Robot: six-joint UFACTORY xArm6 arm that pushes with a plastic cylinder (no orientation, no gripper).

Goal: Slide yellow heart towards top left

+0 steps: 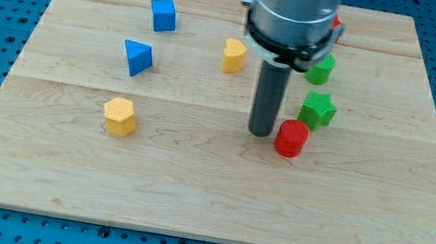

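The yellow heart (233, 55) lies on the wooden board (189, 188) near the top middle. My tip (260, 133) rests on the board below and to the right of the heart, well apart from it. The tip stands just left of the red cylinder (291, 139), close to touching it. The arm's body hides part of the board's top right.
A blue cube (163, 15) and a blue triangle (136, 57) lie to the heart's left. A yellow hexagon (120, 116) lies at lower left. A green star (317, 110) and another green block (322, 69) lie right of the rod. A red block (337, 24) peeks out behind the arm.
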